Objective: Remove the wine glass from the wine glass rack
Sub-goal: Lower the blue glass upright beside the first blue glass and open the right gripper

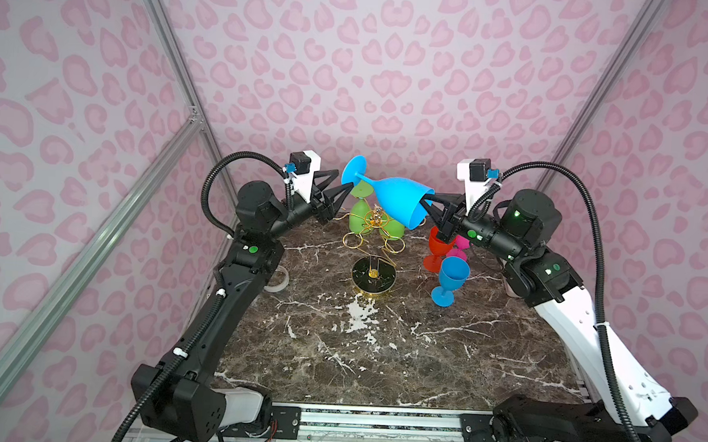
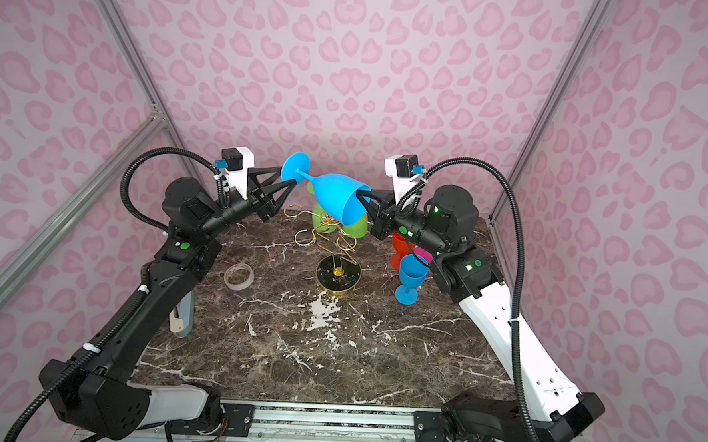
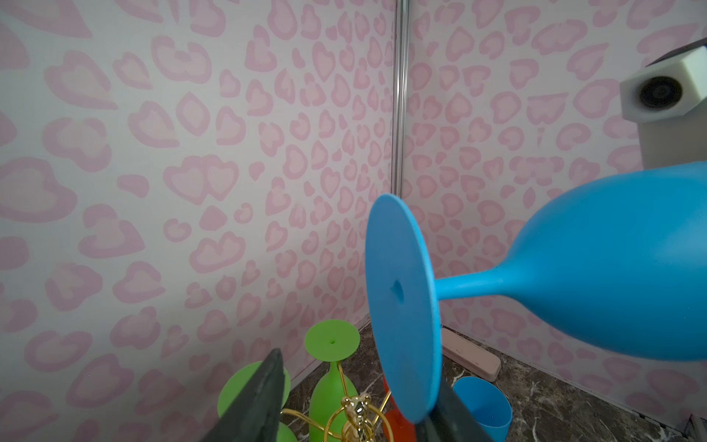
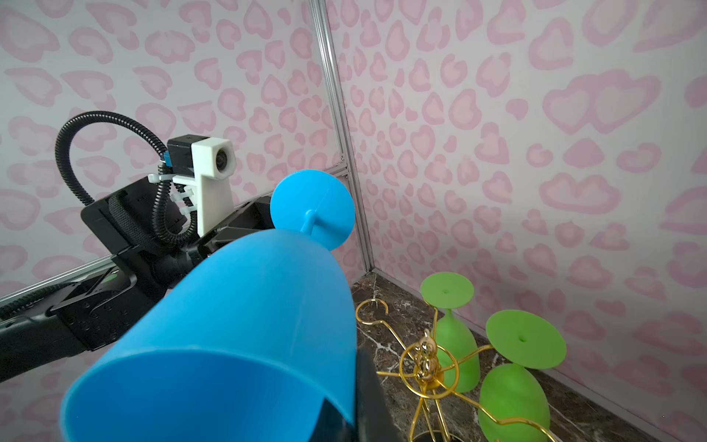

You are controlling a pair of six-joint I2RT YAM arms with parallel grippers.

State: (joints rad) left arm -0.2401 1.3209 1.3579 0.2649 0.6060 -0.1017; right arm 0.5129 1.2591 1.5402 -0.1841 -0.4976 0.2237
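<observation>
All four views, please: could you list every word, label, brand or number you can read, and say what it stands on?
None: no readable word, label, brand or number shows on the blue wine glass, the green glasses, the gold rack or the marble table in any view.

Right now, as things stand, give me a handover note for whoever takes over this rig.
Right claw: shut on the rim of the blue wine glass, holding it sideways in the air above the wine glass rack.
Left claw: open, fingers either side of that glass's foot, not gripping.
Done: the blue wine glass is clear of the rack.
On the rack: two green glasses hang upside down at the back.
Left: set the held glass down on the table, perhaps near the red glass and small blue glass.
</observation>
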